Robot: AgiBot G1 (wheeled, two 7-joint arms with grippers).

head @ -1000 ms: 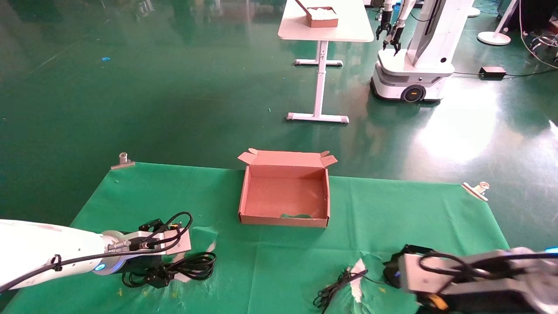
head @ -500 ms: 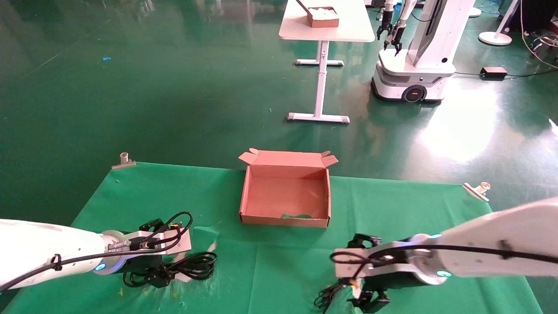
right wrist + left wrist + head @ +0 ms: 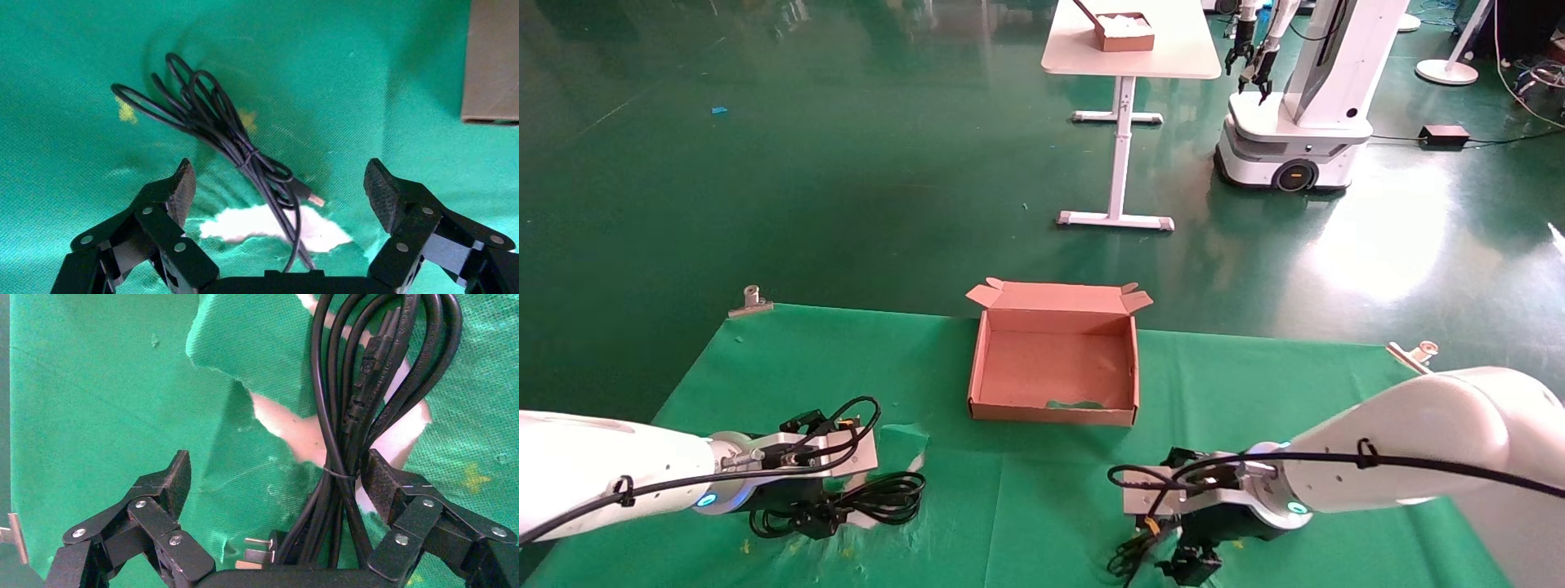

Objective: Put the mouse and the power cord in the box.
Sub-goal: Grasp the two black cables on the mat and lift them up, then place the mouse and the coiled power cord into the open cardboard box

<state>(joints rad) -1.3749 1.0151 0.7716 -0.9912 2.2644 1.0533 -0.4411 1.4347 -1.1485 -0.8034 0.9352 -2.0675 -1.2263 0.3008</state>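
The power cord (image 3: 883,500) lies in glossy black loops at the table's front left. My left gripper (image 3: 815,519) sits low over it and is open. In the left wrist view the bundled power cord (image 3: 343,447) runs between the fingers of the left gripper (image 3: 276,471), close to one pad, with its plug (image 3: 257,551) near the palm. My right gripper (image 3: 1191,563) is open at the front right, above the mouse's thin wire (image 3: 245,153); the mouse body is hidden. The brown box (image 3: 1054,412) stands open at the table's middle.
The green cloth is torn, showing white patches (image 3: 269,223) under both grippers. Metal clips (image 3: 750,300) (image 3: 1414,355) hold the cloth at the far corners. Beyond stand a white table (image 3: 1128,57) with another box and a second robot (image 3: 1295,98).
My right arm has swung left along the table's front edge and now hangs over the thin wire bundle. The left arm and power cord have not moved.
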